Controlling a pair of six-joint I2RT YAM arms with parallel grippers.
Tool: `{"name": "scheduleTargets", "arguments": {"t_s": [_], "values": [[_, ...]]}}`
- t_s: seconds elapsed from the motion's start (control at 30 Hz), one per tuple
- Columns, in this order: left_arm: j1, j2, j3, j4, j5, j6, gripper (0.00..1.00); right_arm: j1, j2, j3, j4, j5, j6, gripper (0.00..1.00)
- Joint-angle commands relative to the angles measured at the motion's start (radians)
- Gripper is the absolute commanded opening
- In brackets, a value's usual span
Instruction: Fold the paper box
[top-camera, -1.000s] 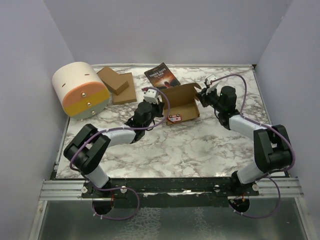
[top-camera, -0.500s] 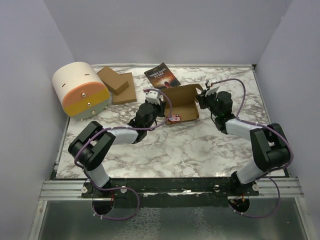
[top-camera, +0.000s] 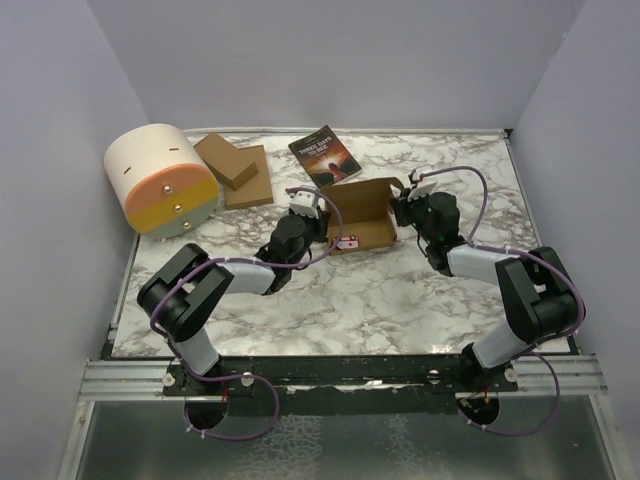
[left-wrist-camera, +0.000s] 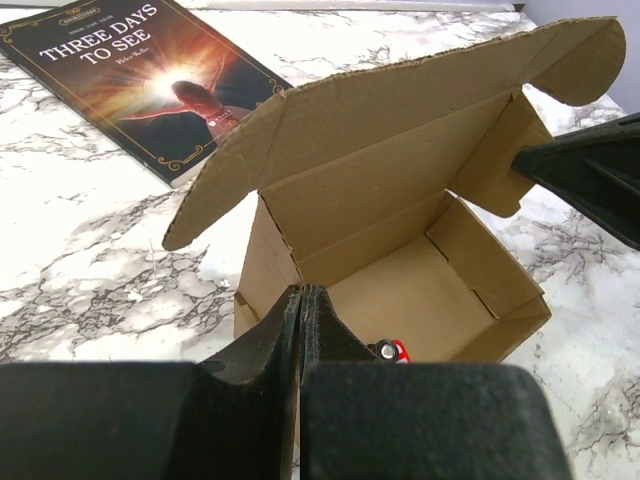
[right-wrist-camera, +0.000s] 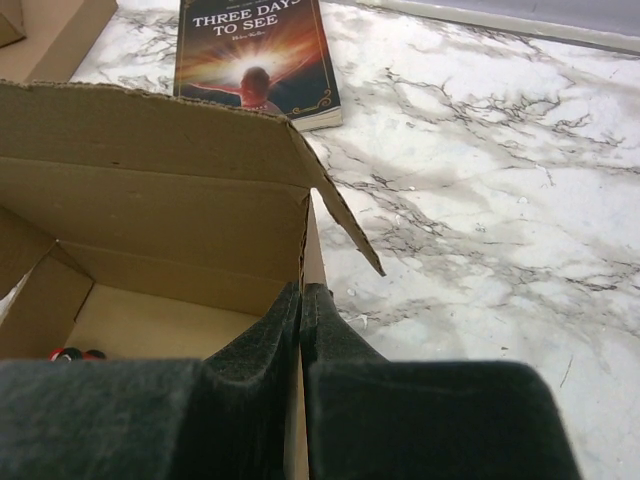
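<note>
Top view, left to right. Cream and orange drum (top-camera: 160, 182) at 10 o'clock on the marble table (top-camera: 330, 300), out of play. Stack of flat cardboard (top-camera: 235, 168) just beside it at 11 o'clock, spare blanks, untouched. Dark book (top-camera: 323, 152) at 12 o'clock, flat, cover up, just behind the paper box (top-camera: 368, 228).

The paper box sits a little past table centre toward 1 o'clock. It is already a tray: 4 walls up, lid flap standing open at the back, side tabs untucked.

Left gripper (left-wrist-camera: 302, 305) comes in low from 7 o'clock. Jaws fully together at the raised lid's left end, and they look pinched on the side flap there. Likely reason: hold that side to bring the lid forward and down.

Right gripper (right-wrist-camera: 302, 300) comes in from 4 o'clock. Jaws fully together too, with the lid's right side flap running straight into the seam between the fingers (right-wrist-camera: 250, 400), so it reads as a pinch on that flap. Same job on the other side: 2 holds at opposite ends of the lid fold it down.

Judgement: body formed, lid not yet closed. Next step probably needs 1 claw freed to tuck the tabs. Risk: box lifts or a wall creases.
</note>
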Motion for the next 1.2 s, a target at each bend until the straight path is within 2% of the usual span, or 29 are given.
{"name": "scheduleTargets", "arguments": {"t_s": [0.0,0.33,1.17], "values": [[-0.016,-0.026,-0.033,0.056,0.008,-0.007,0.0,0.037,-0.011,-0.027,0.03,0.027,0.036,0.01],[-0.038,-0.025,-0.072,0.08,-0.001,-0.033,0.0,0.062,-0.025,-0.073,0.026,0.048,0.102,0.01],[-0.064,-0.05,-0.141,0.087,-0.022,-0.047,0.0,0.062,-0.08,-0.118,-0.095,0.002,0.071,0.02]]}}
